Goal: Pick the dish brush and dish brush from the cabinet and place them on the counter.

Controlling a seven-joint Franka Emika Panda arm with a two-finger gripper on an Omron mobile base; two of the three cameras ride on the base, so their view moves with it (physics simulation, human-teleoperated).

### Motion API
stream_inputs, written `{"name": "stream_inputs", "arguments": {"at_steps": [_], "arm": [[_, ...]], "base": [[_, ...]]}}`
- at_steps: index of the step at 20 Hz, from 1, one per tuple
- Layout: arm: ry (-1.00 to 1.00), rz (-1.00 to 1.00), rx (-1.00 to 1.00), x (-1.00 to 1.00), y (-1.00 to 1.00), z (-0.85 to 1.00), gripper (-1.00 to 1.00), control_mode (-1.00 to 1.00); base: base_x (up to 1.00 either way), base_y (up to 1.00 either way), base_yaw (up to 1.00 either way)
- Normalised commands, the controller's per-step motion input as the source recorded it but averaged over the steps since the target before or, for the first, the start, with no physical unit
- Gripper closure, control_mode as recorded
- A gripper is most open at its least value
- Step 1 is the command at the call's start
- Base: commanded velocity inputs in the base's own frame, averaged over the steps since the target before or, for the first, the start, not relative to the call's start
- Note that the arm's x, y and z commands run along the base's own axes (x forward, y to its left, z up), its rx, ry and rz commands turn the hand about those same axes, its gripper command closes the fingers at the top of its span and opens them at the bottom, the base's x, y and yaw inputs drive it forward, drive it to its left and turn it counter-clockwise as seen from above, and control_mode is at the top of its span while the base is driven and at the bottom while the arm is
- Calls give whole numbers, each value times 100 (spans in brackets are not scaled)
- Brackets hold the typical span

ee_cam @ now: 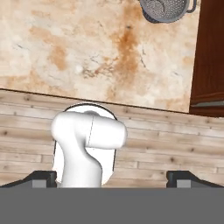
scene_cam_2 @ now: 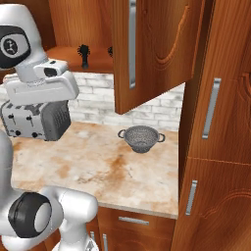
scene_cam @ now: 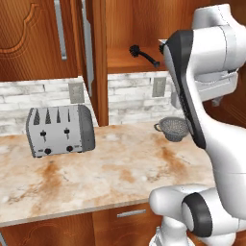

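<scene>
Dish brush (scene_cam: 144, 54) is lying on the shelf inside the cabinet (scene_cam: 33, 38), head at left, handle running right; in the right base view one brush (scene_cam_2: 84, 54) is standing on that shelf w/ a second dark shape just right of it, half hidden by the open door, prob. the other brush. Neither is sitting on the counter (scene_cam: 120, 168) yet, so, judging from this, nothing's done: both picks and both places are left.

Going left to right along the counter: toaster (scene_cam: 60, 129) is sitting at the left by the brick backsplash, bare marbled slab is stretching across the middle, and the colander (scene_cam: 174, 129) is resting at the right near the wall.

Gripper (ee_cam: 111, 179) is hanging spread wide, fingertips far apart at the bottom of the hand view, grasping nothing. It's pointing down over the counter edge and the floor, well apart from the shelf, so the arm is needing to swing up and into the cabinet first.
</scene>
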Motion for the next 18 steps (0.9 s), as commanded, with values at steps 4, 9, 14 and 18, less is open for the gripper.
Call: {"name": "stream_inputs", "arguments": {"at_steps": [4, 9, 14, 18], "arm": [[-14, 0, 7, 8, 0, 24, -100, -100], [-22, 0, 18, 17, 1, 1, -100, -100], [-32, 0, 10, 26, 1, -4, -100, -100], [-30, 0, 0, 19, 5, -15, -100, -100]], "base": [[0, 0, 0], [0, 0, 0], [0, 0, 0], [0, 0, 0]]}}
